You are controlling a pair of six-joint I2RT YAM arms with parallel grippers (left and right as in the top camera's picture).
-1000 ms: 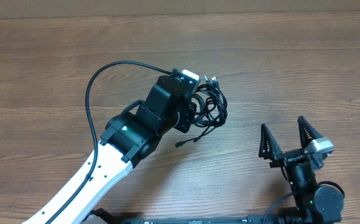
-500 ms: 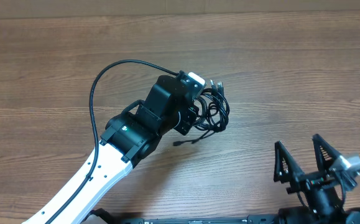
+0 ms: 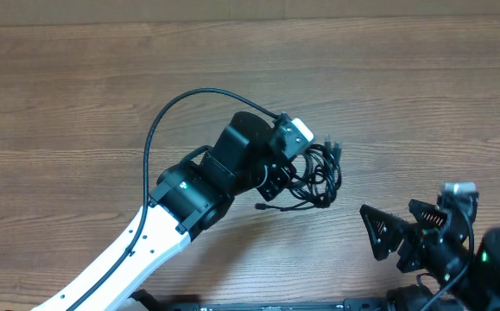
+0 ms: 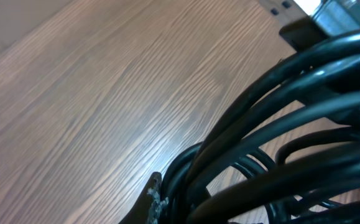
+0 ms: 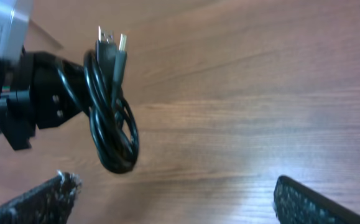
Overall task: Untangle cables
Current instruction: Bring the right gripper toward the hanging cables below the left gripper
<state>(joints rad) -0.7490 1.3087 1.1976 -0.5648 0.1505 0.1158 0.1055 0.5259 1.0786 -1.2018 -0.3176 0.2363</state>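
My left claw (image 3: 294,173) is clamped on the cables (image 3: 319,170), a tight coil of thin black cord near the middle of the table (image 3: 422,95). The right wrist view shows the coil (image 5: 112,118) standing upright at the tip of that claw, its rounded bottom loop lowest and 2 metal USB plugs (image 5: 109,38) sticking up side by side at the top. The bottom loop hangs well above the wood. In the left wrist view the cords (image 4: 279,124) fill the right half of the frame, too close to separate, with 1 finger tip (image 4: 152,200) showing at the bottom edge and wood grain running off to the upper left. A loose plug end (image 3: 260,206) pokes out just beside the coil on its near-left side. My right claw (image 3: 402,226) sits near the table's near-right corner with its fingers (image 3: 377,238) spread wide apart, gripping nothing, well apart from the coil. Bare wood lies between the 2 claws and stretches from the coil to the far edge and the right edge. The thick wire (image 3: 159,130) of my left camera box arcs out to the left of that arm.
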